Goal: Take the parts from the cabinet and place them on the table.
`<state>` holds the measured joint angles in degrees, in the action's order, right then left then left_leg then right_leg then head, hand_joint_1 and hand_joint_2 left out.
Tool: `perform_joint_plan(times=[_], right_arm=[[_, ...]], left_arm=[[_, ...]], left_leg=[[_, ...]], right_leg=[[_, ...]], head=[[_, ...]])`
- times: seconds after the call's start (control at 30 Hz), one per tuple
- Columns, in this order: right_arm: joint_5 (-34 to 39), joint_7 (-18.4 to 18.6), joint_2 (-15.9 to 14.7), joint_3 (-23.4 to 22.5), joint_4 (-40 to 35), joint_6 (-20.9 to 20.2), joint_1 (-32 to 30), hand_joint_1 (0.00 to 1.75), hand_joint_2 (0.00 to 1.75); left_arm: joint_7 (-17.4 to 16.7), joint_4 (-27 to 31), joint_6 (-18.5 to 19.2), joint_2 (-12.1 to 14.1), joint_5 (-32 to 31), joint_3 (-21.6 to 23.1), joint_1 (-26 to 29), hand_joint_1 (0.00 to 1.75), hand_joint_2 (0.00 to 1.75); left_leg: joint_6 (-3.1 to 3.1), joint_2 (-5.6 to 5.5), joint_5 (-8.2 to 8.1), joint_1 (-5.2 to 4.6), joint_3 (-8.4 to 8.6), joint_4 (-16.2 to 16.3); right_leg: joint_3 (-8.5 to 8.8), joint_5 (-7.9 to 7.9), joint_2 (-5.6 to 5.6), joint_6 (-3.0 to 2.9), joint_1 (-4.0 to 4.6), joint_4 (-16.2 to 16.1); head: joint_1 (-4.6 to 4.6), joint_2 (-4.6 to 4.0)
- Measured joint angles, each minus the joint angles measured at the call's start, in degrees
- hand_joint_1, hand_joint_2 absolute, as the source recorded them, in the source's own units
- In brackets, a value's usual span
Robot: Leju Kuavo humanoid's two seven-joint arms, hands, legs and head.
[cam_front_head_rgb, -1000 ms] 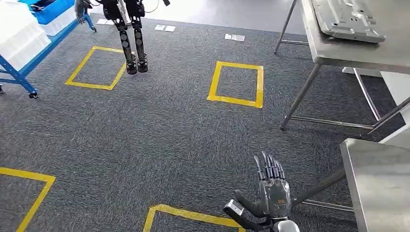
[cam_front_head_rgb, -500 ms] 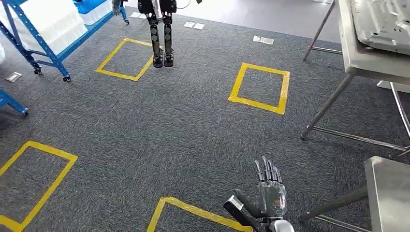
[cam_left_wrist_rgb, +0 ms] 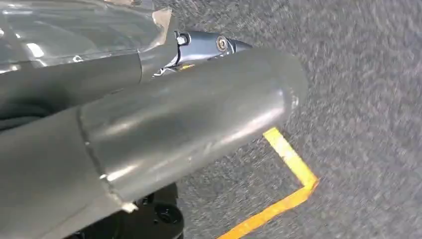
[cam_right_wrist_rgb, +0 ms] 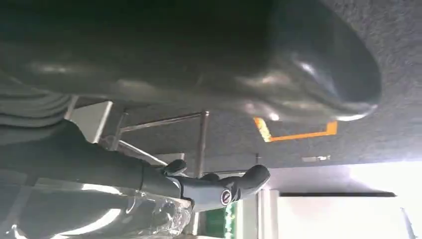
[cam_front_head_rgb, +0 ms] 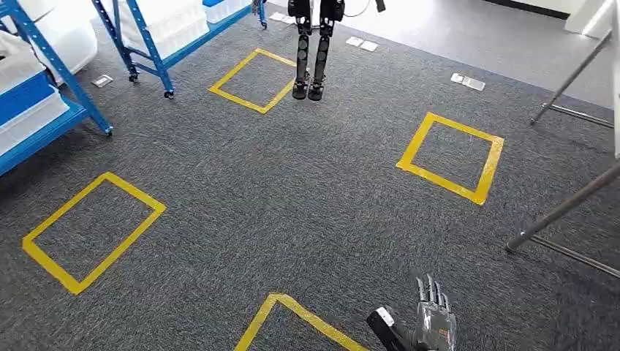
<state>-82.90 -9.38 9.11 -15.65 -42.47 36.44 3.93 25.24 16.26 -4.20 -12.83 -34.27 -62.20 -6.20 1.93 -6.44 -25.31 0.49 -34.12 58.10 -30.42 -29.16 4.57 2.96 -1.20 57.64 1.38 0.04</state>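
Blue shelf racks (cam_front_head_rgb: 62, 77) holding white and blue bins stand at the far left, with a second rack (cam_front_head_rgb: 157, 40) behind them. No parts can be made out on them from here. My right hand (cam_front_head_rgb: 433, 324) hangs low at the bottom edge of the head view, fingers straight and apart, holding nothing. The right wrist view shows its thick thumb (cam_right_wrist_rgb: 278, 59) and dark fingers (cam_right_wrist_rgb: 221, 189) stretched out over the carpet. My left hand (cam_left_wrist_rgb: 189, 119) has its thumb and a dark finger (cam_left_wrist_rgb: 211, 45) extended above the carpet, with nothing in it.
Grey carpet carries yellow taped squares (cam_front_head_rgb: 91, 230) (cam_front_head_rgb: 452, 155) (cam_front_head_rgb: 256, 79). Another robot's legs (cam_front_head_rgb: 311, 51) hang at the far middle. A metal table leg (cam_front_head_rgb: 566, 208) slants in at the right edge. Small white plates (cam_front_head_rgb: 466, 80) lie on the floor.
The whole picture has shifted right as the camera turned left: the steel tables have mostly left the view and the blue racks have come in. My right hand sits lower in the picture.
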Motion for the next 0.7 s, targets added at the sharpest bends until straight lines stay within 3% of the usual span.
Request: perform_joint_plan(times=[0.03, 0.1, 0.13, 0.17, 0.2, 0.23, 0.3, 0.33, 0.37, 0.4, 0.43, 0.47, 0.5, 0.53, 0.6, 0.63, 0.67, 0.7], right_arm=[[0.00, -0.02, 0.00, -0.13, 0.27, 0.00, 0.05, 0.00, 0.00], [-0.02, -0.04, 0.02, -0.24, 0.68, 0.00, 0.05, 0.00, 0.00], [-0.02, -0.07, 0.02, -0.26, 0.81, 0.00, 0.22, 0.00, 0.00], [0.04, -0.09, 0.09, -0.33, 0.94, 0.00, 0.46, 0.00, 0.00], [-0.09, 0.15, 0.15, -0.37, 1.05, 0.00, 0.62, 0.00, 0.00], [-0.43, 1.23, 0.18, -0.48, 1.66, 0.00, 0.71, 0.00, 0.00], [-1.29, 5.45, -0.22, -1.98, 5.76, 0.00, 1.47, 0.00, 0.00], [-1.58, 7.61, -0.48, -3.04, 8.26, 0.00, 1.68, 0.00, 0.00], [-1.79, 9.73, -0.77, -4.20, 10.88, -0.07, 1.80, 0.00, 0.00], [-1.81, 11.90, -1.12, -5.34, 13.82, -0.30, 1.96, 0.00, 0.00], [-1.81, 13.98, -1.37, -6.44, 16.51, -0.69, 1.90, 0.00, 0.00], [-1.73, 15.79, -1.51, -7.52, 18.81, -2.04, 1.55, 0.00, 0.00], [-1.40, 17.49, -1.53, -8.26, 20.30, -3.94, 1.14, 0.00, 0.00], [-0.96, 19.33, -1.53, -8.98, 21.92, -6.41, 0.86, 0.00, 0.00], [-0.13, 23.11, -1.31, -10.32, 24.29, -11.67, 0.27, 0.00, 0.00], [0.20, 25.06, -0.53, -11.06, 25.25, -16.99, 0.25, 0.00, 0.00], [0.26, 25.84, -0.09, -11.52, 25.71, -21.26, 0.02, 0.00, 0.00], [0.17, 26.41, 0.73, -11.85, 26.43, -23.46, -0.08, 0.00, 0.00]], left_arm=[[0.00, 0.00, -0.02, 0.00, 0.00, 0.00, -0.03, 0.00, 0.00], [0.00, -0.02, -0.02, -0.02, 0.00, 0.02, 0.24, 0.00, 0.00], [0.00, -0.02, -0.04, 0.04, 0.00, 0.02, 0.37, 0.00, 0.00], [0.00, -0.04, -0.07, 0.20, -0.02, 0.02, 0.38, 0.00, 0.00], [0.00, -0.04, -0.07, 0.20, -0.04, 0.04, 0.32, 0.00, 0.00], [-0.04, -0.09, -0.11, 0.20, -0.26, 0.09, 0.17, 0.00, 0.00], [-0.39, -0.15, -0.35, 0.17, -1.05, 0.52, 0.00, 0.00, 0.00], [-0.59, -0.22, -0.61, 0.17, -1.25, 0.63, -0.03, 0.00, 0.00], [-0.77, -0.28, -0.81, 0.17, -1.60, 0.68, -0.01, 0.00, 0.00], [-1.03, -0.33, -1.18, 0.20, -1.77, 0.81, -0.02, 0.00, 0.00], [-1.07, -0.35, -1.38, 0.20, -1.92, 0.92, -0.06, 0.00, 0.00], [-1.22, -0.35, -1.62, 0.20, -2.32, 1.16, -0.25, 0.00, 0.00], [-1.44, -0.35, -1.84, 0.17, -2.47, 1.49, -0.68, 0.00, 0.00], [-1.64, -0.37, -1.94, 0.15, -2.77, 1.83, -1.11, 0.00, 0.00], [-2.32, -0.42, -2.30, 0.13, -3.52, 2.38, -1.57, 0.00, 0.00], [-3.16, -0.48, -2.41, 0.02, -4.35, 2.75, -1.62, 0.00, 0.00], [-3.94, -0.52, -2.45, -0.15, -5.05, 3.37, -1.73, 0.00, 0.00], [-4.29, -0.59, -2.54, -0.31, -5.44, 3.91, -1.99, 0.00, 0.00]], left_leg=[[-0.31, -0.63, 0.04, -0.05, -0.18, -0.03], [-1.09, -1.53, 0.47, 0.13, -0.53, -0.39], [-1.47, -2.19, 0.68, 0.09, -0.80, -0.41], [-1.48, -0.34, -0.01, 0.26, -0.93, 0.31], [-1.70, 3.57, -1.76, -0.16, -1.90, 2.40], [-1.86, 5.22, -4.24, -0.08, -3.76, 6.47], [-2.07, 6.06, -8.34, 0.08, -8.02, 15.60], [-2.13, 6.20, -8.82, 0.10, -9.21, 18.18], [-2.14, 6.34, -7.90, 0.14, -8.69, 17.43], [-2.14, 6.55, -6.07, 0.15, -6.88, 14.34], [-2.03, 7.24, -3.54, 0.15, -3.56, 8.70], [-1.78, 9.08, -1.68, 0.08, -0.25, 3.16], [-1.66, 12.00, -2.23, -0.31, 1.32, 0.30], [-1.08, 10.81, -1.87, -0.40, 1.12, 0.21], [-0.64, 9.58, -1.93, -0.72, 0.78, 0.27], [-0.28, 8.80, -1.74, -0.77, 0.80, -0.06], [0.35, 8.27, -1.19, 0.06, 1.44, -0.73], [0.64, 7.74, -1.05, -0.11, 1.32, -0.81]], right_leg=[[-0.16, 0.33, -0.72, -0.71, 0.45, -0.36], [0.23, 0.50, -1.69, -1.43, 0.87, -0.07], [0.42, 0.86, -2.46, -1.99, 0.27, -0.40], [0.42, 1.13, -3.08, -2.40, -0.30, -0.63], [0.41, 1.14, -3.62, -3.04, -0.09, -0.65], [0.37, 1.04, -4.42, -3.52, 0.16, -0.65], [0.21, 0.96, -6.14, -3.64, 0.53, -0.64], [0.16, 0.91, -7.12, -3.71, 0.65, -0.63], [0.18, 0.84, -8.05, -3.69, 0.65, -0.63], [0.25, 0.78, -8.74, -3.72, 0.65, -0.62], [0.41, 0.71, -9.56, -3.73, 0.65, -0.62], [0.59, 0.54, -10.21, -3.58, 0.72, -0.60], [0.57, 0.35, -10.72, -3.33, 1.22, -0.59], [0.64, 0.12, -11.40, -3.01, 1.71, -0.47], [0.86, 0.10, -12.53, -2.67, 1.65, -0.64], [1.24, 0.07, -13.23, -2.48, 1.81, -0.71], [0.58, -0.52, -11.75, -1.89, 1.90, -0.27], [0.41, -1.78, -8.22, -2.02, 1.60, 1.54]], head=[[0.00, 0.00], [-0.04, 0.00], [-0.07, 0.00], [-0.07, 0.00], [-0.26, 0.00], [-0.77, 0.00], [-0.72, 0.00], [-0.79, 0.00], [-0.74, 0.00], [-0.77, 0.00], [-0.77, 0.00], [-0.77, 0.00], [-0.92, 0.00], [-0.81, 0.00], [-0.63, 0.00], [-0.72, 0.00], [-0.74, 0.00], [-0.37, 0.00]])
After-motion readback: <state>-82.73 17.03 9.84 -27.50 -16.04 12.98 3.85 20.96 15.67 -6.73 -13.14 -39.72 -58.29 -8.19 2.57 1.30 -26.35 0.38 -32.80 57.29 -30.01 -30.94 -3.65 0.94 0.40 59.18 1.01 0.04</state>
